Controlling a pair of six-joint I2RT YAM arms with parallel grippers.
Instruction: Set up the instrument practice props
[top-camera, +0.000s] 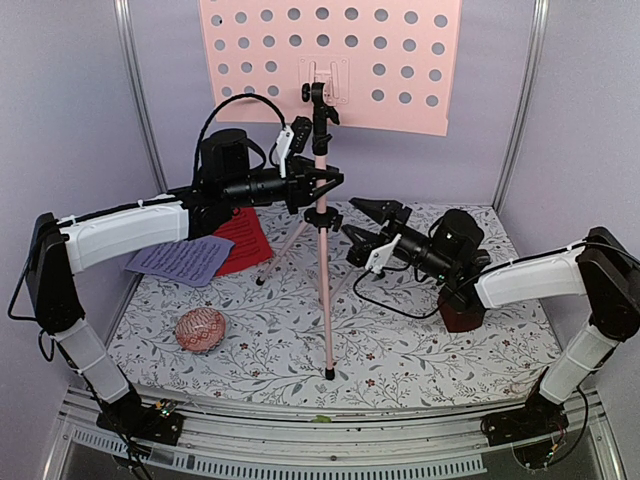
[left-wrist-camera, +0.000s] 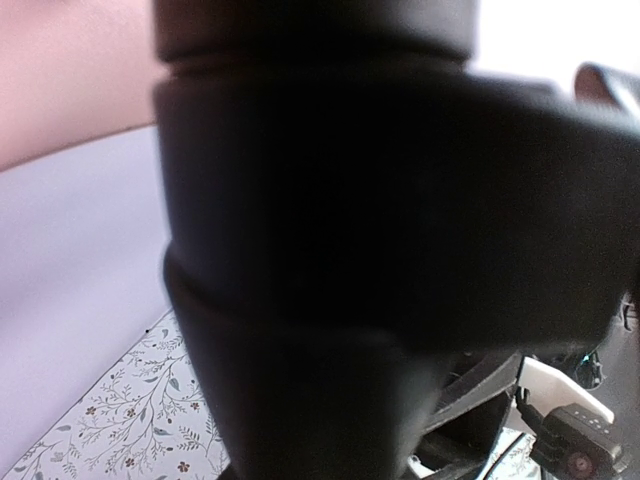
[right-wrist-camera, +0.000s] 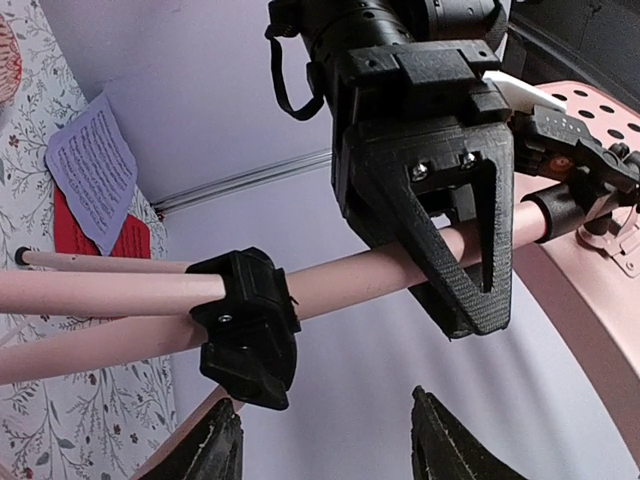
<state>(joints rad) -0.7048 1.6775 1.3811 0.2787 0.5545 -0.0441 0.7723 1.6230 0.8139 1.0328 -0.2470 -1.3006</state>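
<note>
The perforated desk (top-camera: 400, 60) of the music stand (top-camera: 325, 300) is cut off by the top view's upper edge. The right arm (top-camera: 520, 280) hides all but a dark corner of the metronome (top-camera: 462, 318) near the right edge of the tabletop (top-camera: 400, 360). A blurred black mass (left-wrist-camera: 350, 250) fills most of the left wrist view, too close to identify.

Robot lab booth, lavender panel walls (top-camera: 60, 100), aluminium posts (top-camera: 140, 90), floral tabletop (top-camera: 420, 350)
</note>
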